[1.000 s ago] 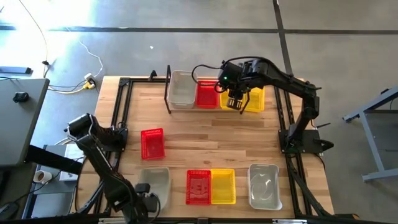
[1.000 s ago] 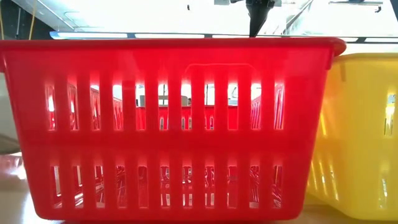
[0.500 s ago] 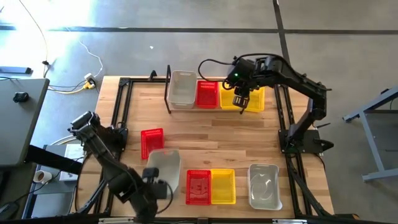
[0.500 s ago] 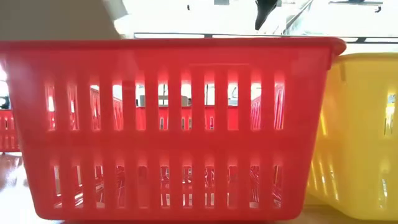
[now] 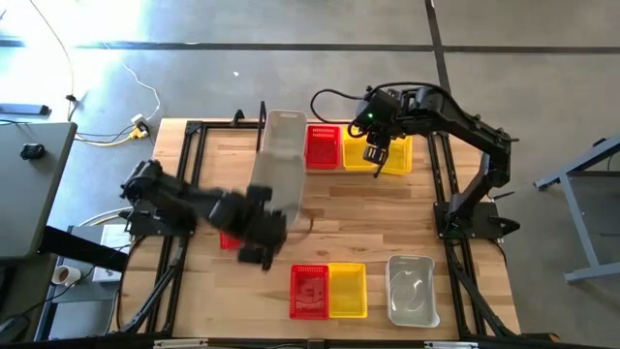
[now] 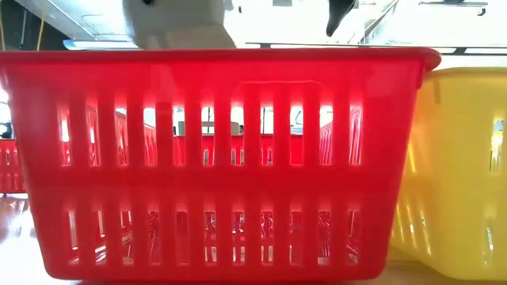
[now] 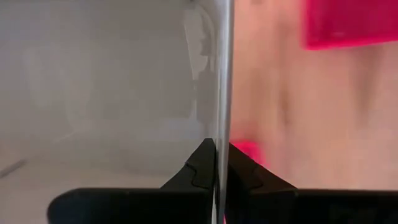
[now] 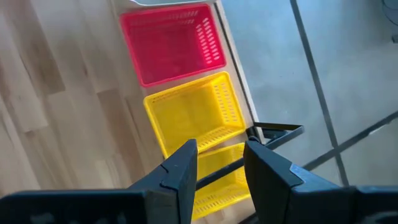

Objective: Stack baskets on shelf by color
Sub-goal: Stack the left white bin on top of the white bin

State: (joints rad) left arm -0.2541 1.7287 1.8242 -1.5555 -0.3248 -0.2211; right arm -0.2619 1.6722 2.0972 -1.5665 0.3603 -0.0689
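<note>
Closest to the low camera, a red basket [image 6: 214, 158] fills the view, its glossy plastic wall cut by two rows of upright slots under a rounded rim; a yellow basket [image 6: 463, 158] of the same moulded shape stands just beside it. From above these two sit side by side at the near edge of the wooden tabletop [image 5: 368, 223], pale planks with visible grain; a clear-grey basket [image 5: 411, 289], smooth-walled and round-cornered, lies near them on the right. Toward the middle, the left gripper [image 5: 260, 236] is pinched tight on the thin wall of another translucent clear-grey basket [image 5: 275, 179], carried above the table and blurred; the left wrist view shows the dark fingers [image 7: 202, 171] closed on that wall's edge, milky plastic to one side. A second red basket [image 5: 229, 238] lies on the wood partly hidden beneath that arm. Farther back stands the shelf [image 5: 263, 141], black rod uprights on a light base; a red mesh basket [image 5: 323, 145] and a yellow one [image 5: 360, 155] rest in it. The right gripper [image 5: 379, 155] hangs above the yellow one, jaws parted and holding nothing; its wrist view looks down on the slotted yellow trays [image 8: 193, 112]. Beyond the table, grey concrete floor [image 5: 291, 87] with a white cable [image 5: 145, 107].
</note>
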